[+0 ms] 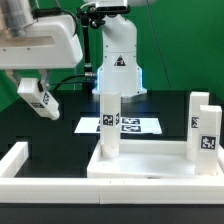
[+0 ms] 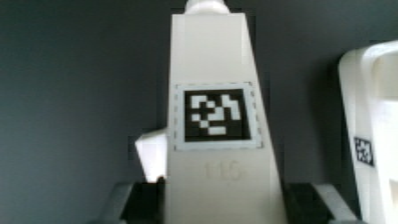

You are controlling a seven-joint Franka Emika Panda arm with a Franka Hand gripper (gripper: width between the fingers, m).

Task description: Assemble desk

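Two jaws [image 2: 208,192] clamped on one white leg [image 2: 214,110], tag facing the wrist camera | held up above the black table [image 1: 60,135] | desk top [image 1: 150,162] lies apart, toward exterior view's right, legs standing on it

Even bright light; white parts glare; wrist view blurred.

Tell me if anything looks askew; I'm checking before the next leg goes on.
Only the held leg, in the gripper at the exterior view's left, hangs tilted. The legs on the desk top stand upright.
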